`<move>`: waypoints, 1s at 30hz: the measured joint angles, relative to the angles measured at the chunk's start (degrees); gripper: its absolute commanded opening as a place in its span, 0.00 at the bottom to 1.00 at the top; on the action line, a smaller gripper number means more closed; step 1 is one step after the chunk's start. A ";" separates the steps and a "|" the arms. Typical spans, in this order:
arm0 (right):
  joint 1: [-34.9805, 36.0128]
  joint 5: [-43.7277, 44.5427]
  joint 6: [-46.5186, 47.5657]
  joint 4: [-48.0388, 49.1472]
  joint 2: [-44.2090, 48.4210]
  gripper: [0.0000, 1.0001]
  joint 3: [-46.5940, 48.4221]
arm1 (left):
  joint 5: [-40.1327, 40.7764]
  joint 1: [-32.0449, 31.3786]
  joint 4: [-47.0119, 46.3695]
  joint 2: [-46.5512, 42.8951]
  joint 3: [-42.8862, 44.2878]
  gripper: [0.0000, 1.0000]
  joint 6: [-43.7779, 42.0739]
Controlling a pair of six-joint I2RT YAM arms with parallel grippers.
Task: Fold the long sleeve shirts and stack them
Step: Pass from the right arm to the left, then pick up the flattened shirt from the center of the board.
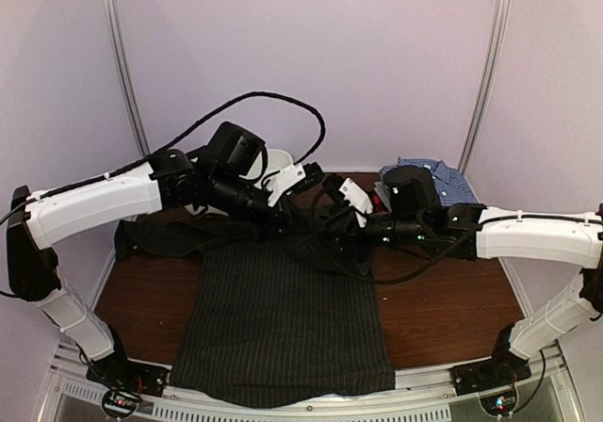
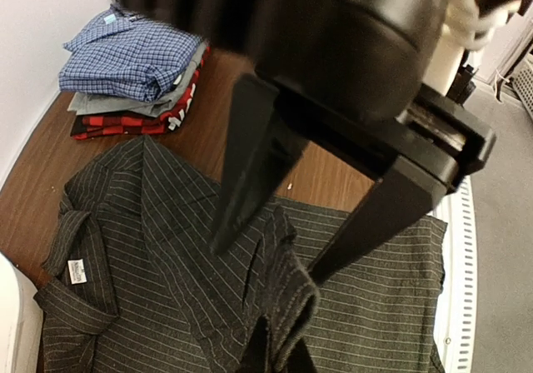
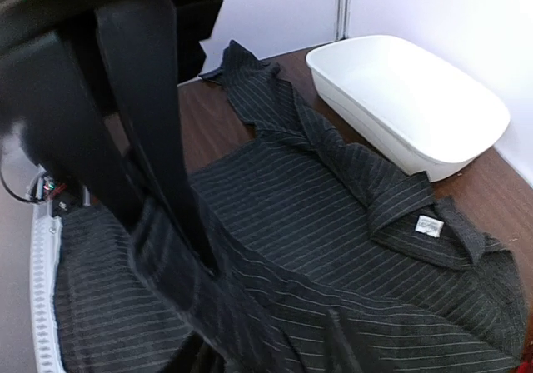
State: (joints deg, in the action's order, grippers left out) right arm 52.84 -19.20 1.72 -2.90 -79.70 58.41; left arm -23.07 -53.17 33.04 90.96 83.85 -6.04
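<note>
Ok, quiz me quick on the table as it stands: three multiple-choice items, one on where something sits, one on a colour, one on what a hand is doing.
1. Where on the table is the folded stack?
A. near left corner
B. far right corner
C. dead centre

2. What colour is the stack's top shirt?
A. red-black
B. plain white
C. blue checked

3. What is the left hand doing?
A. shut on a fold of the black shirt
B. wide open, touching nothing
C. gripping the top shirt

Answers:
1 B, the top view shows it at the far right.
2 C, the left wrist view shows blue checks on top.
3 A, it pinches raised pinstriped cloth.
</note>
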 measured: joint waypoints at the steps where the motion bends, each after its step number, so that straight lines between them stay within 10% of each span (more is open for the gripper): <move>1: -0.26 1.33 -0.70 0.59 0.26 0.50 -0.83 | 0.52 0.00 -0.61 -0.35 -0.72 0.00 1.07; 16: -14.38 19.17 -22.25 6.21 13.29 0.62 -17.92 | 22.38 2.19 -8.11 -5.97 5.31 0.00 22.64; 30: -15.37 19.26 -31.76 8.59 1.36 0.61 -18.36 | 29.49 13.25 -2.89 -9.97 5.95 0.00 44.74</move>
State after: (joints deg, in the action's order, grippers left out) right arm 37.47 0.05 -30.04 5.69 -78.35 40.05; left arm 6.42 -39.92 30.15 80.99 89.80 38.70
